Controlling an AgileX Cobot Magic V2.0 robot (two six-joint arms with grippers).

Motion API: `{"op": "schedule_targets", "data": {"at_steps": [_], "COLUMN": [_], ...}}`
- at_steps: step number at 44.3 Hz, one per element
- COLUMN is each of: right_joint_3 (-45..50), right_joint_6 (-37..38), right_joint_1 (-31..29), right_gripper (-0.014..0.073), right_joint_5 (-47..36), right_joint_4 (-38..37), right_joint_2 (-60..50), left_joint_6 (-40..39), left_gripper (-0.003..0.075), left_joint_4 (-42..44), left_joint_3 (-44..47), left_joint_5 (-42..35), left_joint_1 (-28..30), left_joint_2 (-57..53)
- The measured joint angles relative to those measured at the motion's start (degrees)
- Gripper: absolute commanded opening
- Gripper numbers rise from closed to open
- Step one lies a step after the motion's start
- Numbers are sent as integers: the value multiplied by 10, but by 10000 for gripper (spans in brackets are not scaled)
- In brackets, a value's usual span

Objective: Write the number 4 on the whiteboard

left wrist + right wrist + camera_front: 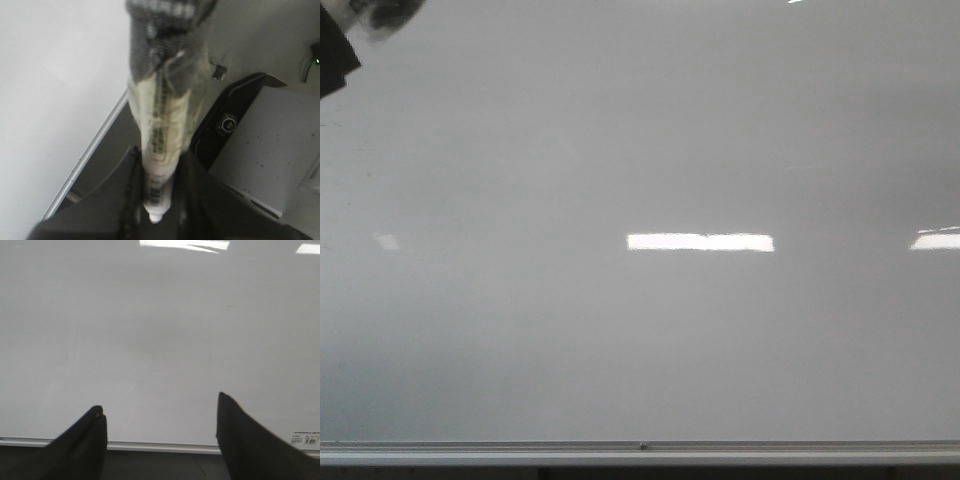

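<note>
The whiteboard [640, 150] fills the front view, with its silver rail [640, 452] along the lower edge. No black digit shows on it in any view. My left gripper [160, 154] is shut on a white marker [162, 110] with a dark far end. The view is blurred, and the board [50, 100] lies off to one side of the marker. A dark blurred part at the front view's top left corner [335, 55] seems to be this gripper. My right gripper [160, 405] is open and empty, facing the board [160, 315] just above its rail.
Bright rectangular light reflections [700, 242] lie on the board. A grey plate [270, 145] and a black housing with a round lens [228, 122] show beside the marker in the left wrist view. A small printed label [306, 439] sits at the board's lower corner.
</note>
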Motion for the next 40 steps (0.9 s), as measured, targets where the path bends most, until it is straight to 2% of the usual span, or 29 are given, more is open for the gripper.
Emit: {"op": "schedule_targets", "data": {"at_steps": [8,14,19,24,31,34,40], "right_joint_3": [-5,-41,-78,-102,-110,-110,-110], "right_joint_6": [-7,-67,-175,-332,-501,-541,-564], "right_joint_1": [0,5,18,50,111,143,200], "right_gripper": [498,498,498,498,498,498,498], "right_joint_5": [10,81,146,198,219,218,185], "right_joint_4": [20,77,160,250,301,308,310], "right_joint_2": [4,34,74,121,166,180,208], "left_joint_6": [8,16,42,64,69,69,69], "left_gripper": [-20,-20,-20,-20,-20,-20,-20], "left_joint_4": [0,1,4,11,19,20,20], "left_joint_3": [0,-2,-4,-18,-56,-67,-73], "left_joint_5": [7,7,7,7,7,4,1], "left_joint_1": [-64,-109,-142,-171,-189,-194,-201], "left_joint_2": [32,66,91,116,130,131,131]}}
